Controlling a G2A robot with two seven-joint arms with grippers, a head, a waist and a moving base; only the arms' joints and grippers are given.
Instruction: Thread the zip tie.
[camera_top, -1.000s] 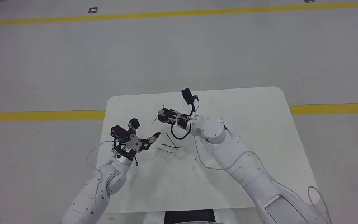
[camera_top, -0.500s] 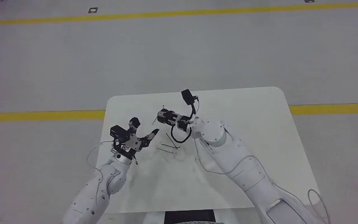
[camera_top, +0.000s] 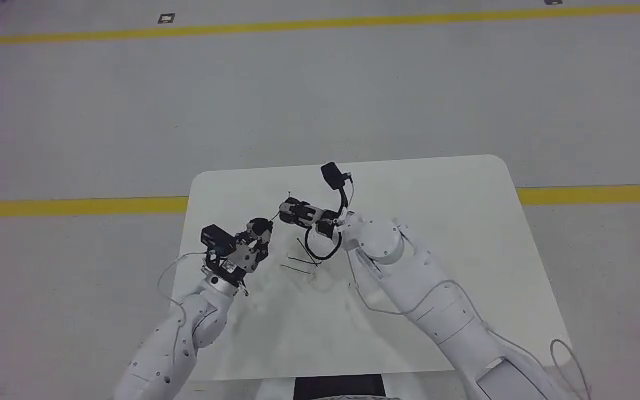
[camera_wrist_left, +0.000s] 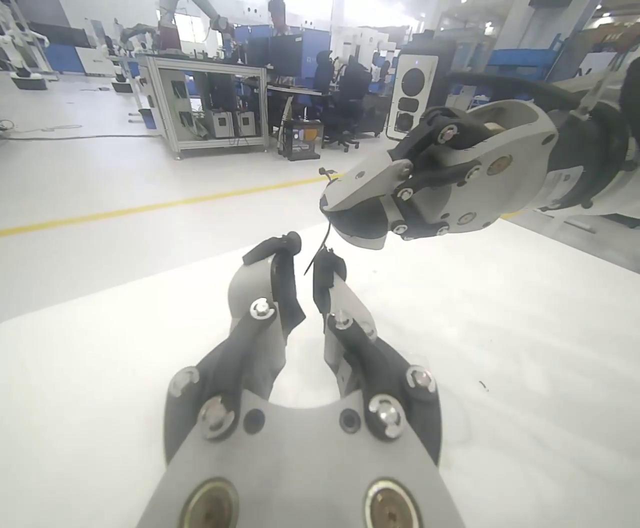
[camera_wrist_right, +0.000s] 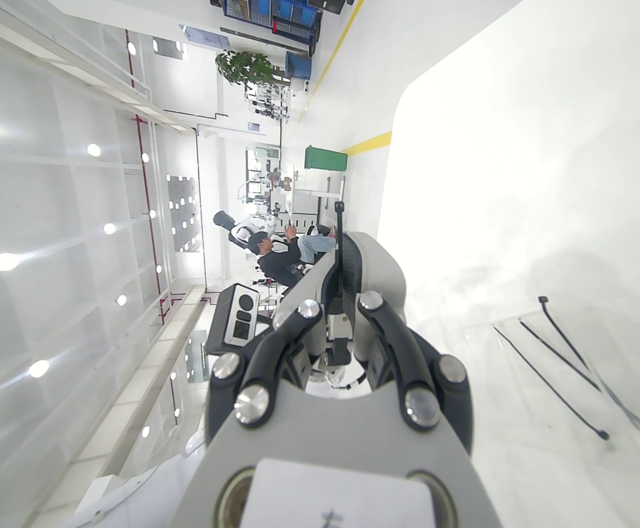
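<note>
Left wrist view: we see the right gripper (camera_wrist_left: 350, 220) clamped on the tie (camera_wrist_left: 327, 234), held in the air over the table (camera_wrist_left: 500, 325), with the tail (camera_wrist_left: 312, 261) hanging down.
Left gripper (camera_wrist_left: 306, 255): its fingers (camera_wrist_left: 287, 280) stand close, with a slim gap between them. The tail's tip hangs in that gap, and we see no pinch on it.
Head (camera_wrist_right: 340, 206): it pokes out beyond the right gripper's tips.
Spare ties (camera_wrist_right: 550, 360): a few lie flat on the table, well apart from both grippers.
Risk of a miss: we judge the tail thin and limp enough that the left fingers could shut beside it, not on it.
Risk of a flick: a nudge from one fingertip could swing the tail out of the gap or bow the strap.
Risk of a twist: the tie could turn in the right clamp, leaving the head's slot facing away from the tail.
Risk of a clash: the two grippers are near each other, and closing in further could knock them together.
</note>
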